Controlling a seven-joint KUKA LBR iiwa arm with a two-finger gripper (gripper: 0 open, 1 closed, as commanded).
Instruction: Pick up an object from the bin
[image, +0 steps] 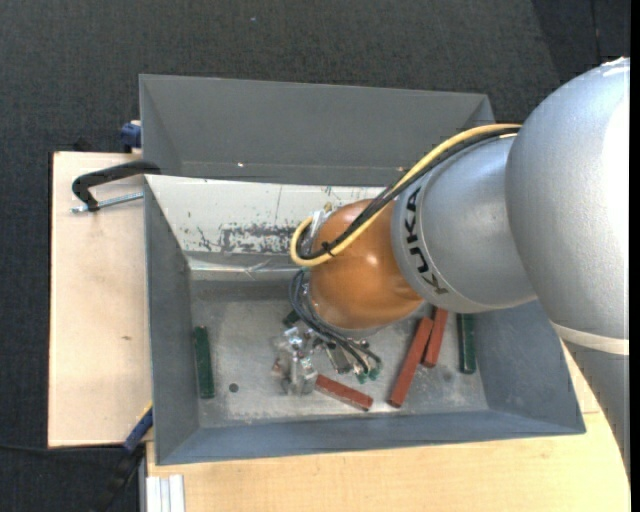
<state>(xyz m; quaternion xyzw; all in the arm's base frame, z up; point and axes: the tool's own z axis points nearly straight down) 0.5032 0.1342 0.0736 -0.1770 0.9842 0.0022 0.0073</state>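
Nearest, under the bin's front wall, a red stick lies flat on the floor, slanting, its left end higher in the view and pointing towards the gripper. The gripper is down at the floor near the middle of the bin, just left of that end and a little farther back. Whether the two touch cannot be told, nor whether the gripper is open or closed, as its metal parts and dark wires blur together there. Nothing can be seen held in it. A small dark speck sits on the floor to the gripper's left, and beyond it a green stick lies along the left wall. To the right, a long red stick slants up from the front wall, well clear of the gripper, with a third red stick just beside it and a second green stick near the right wall. Above the gripper, the orange cover bulges over the middle of the bin. A yellow cable loops around it. Farther back, the arm comes in from the right across the bin's right wall.
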